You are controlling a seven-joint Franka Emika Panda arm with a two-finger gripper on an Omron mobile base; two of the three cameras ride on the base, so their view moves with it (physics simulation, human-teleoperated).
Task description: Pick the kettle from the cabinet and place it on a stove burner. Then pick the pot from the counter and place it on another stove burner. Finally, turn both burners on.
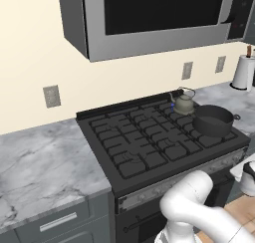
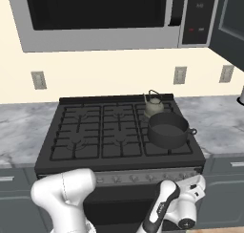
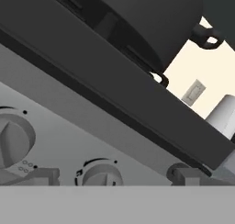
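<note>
The grey-olive kettle stands on the back right stove burner. Just in front of it, the dark pot rests on the front right burner. My gripper is low in front of the stove, open and holding nothing. It faces the knob row. In the hand view one knob lies between the two fingertips, and another knob is to its left. The pot looms above the panel there. A corner of the dark cabinet shows at the upper right.
A microwave hangs over the cooktop. The marble counter runs on both sides of the stove, with drawers below. A paper towel roll stands on the counter at the far right. Wall outlets dot the backsplash.
</note>
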